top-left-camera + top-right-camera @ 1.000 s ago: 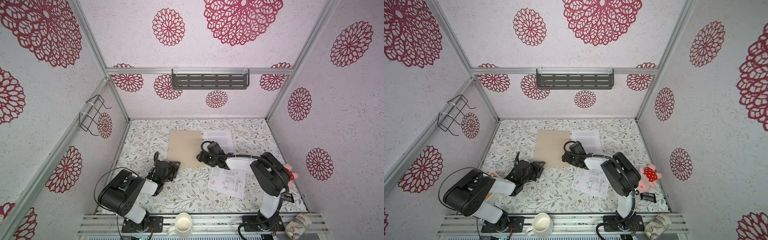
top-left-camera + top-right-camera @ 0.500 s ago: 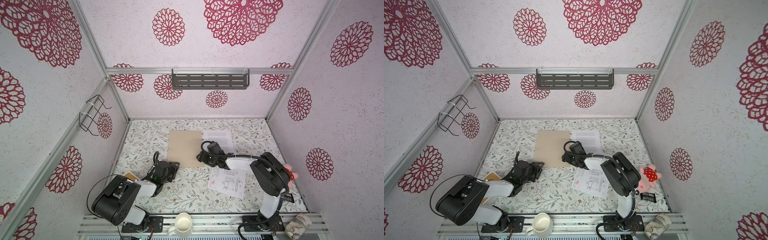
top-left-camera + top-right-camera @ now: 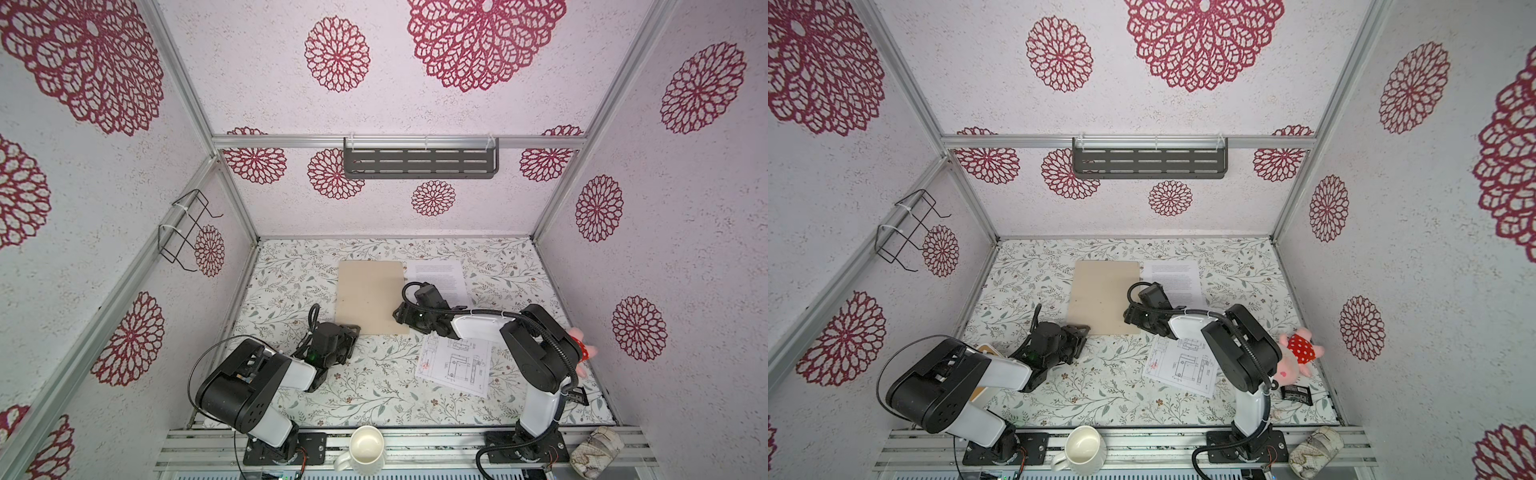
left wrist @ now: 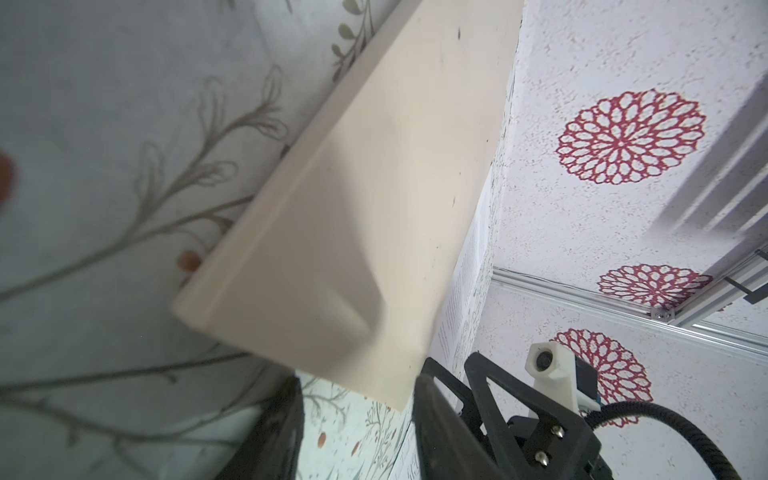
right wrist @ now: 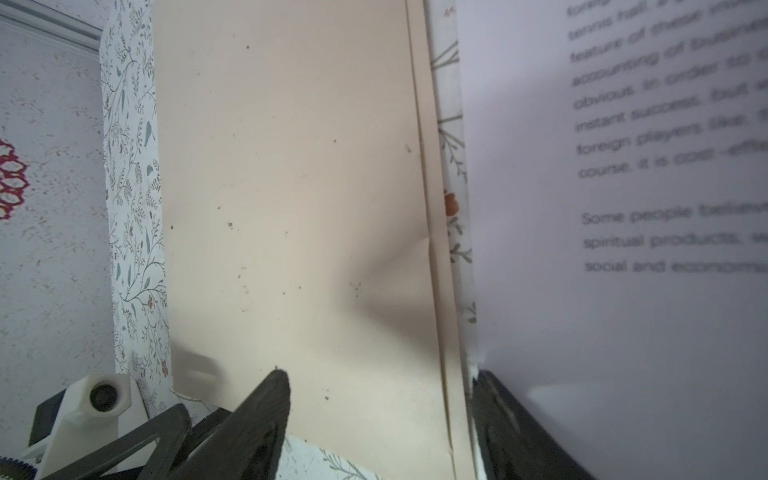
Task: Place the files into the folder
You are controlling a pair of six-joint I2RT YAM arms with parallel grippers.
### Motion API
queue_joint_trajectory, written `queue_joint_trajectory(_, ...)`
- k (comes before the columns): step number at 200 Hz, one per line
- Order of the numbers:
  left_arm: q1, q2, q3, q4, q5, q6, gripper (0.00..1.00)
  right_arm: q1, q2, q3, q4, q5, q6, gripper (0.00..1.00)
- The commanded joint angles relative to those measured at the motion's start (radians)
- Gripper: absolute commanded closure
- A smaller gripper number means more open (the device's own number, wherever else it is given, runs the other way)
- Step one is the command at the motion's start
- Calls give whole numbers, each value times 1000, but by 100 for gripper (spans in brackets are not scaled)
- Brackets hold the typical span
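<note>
Two robot arms flank the folder [image 3: 370,297], a closed tan card lying flat at mid-bench [image 3: 291,286], with both files outside it. The left hand [image 3: 352,331] sits at the folder's near corner on the left arm's side, its jaws apart with that corner at their mouth. By the left wrist view the corner is not clamped. The right hand [image 3: 399,315] straddles the folder's opposite long edge toward its near end, jaws wide, one finger over the cover and one beyond the edge, holding nothing. The printed text sheet [image 3: 440,276] lies just beside that same edge, with a thin strip of bench between. The drawing sheet [image 3: 457,365] lies off the folder's near corner on the right arm's side, partly under that arm. The folder looks light and thin, stiff enough to keep flat yet easily creased, and a soft dent shows in the cover by the right hand. Two offset leaves show along that edge, so it is likely the opening side and the place to pinch the top leaf alone. The scored edge by the left hand is probably the spine. The sheets look limp and slick, with no lifted edge, and are likely better slid than pinched. Bare bench beyond the spine side leaves room for the cover to swing, while the text sheet crowds the opening edge.
</note>
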Motion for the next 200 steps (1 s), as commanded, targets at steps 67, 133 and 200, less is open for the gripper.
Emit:
queue_joint_trajectory(67,-7,17,-6,66,-20,-16,61,7,-4,-16,-33,4,11,28)
queue_joint_trajectory(133,-7,100,-21,187,-26,-50,62,7,-4,-18,-37,1,10,28)
queue_joint_trajectory(200,-7,145,-22,279,-50,-52,66,7,-6,-19,-40,4,7,28)
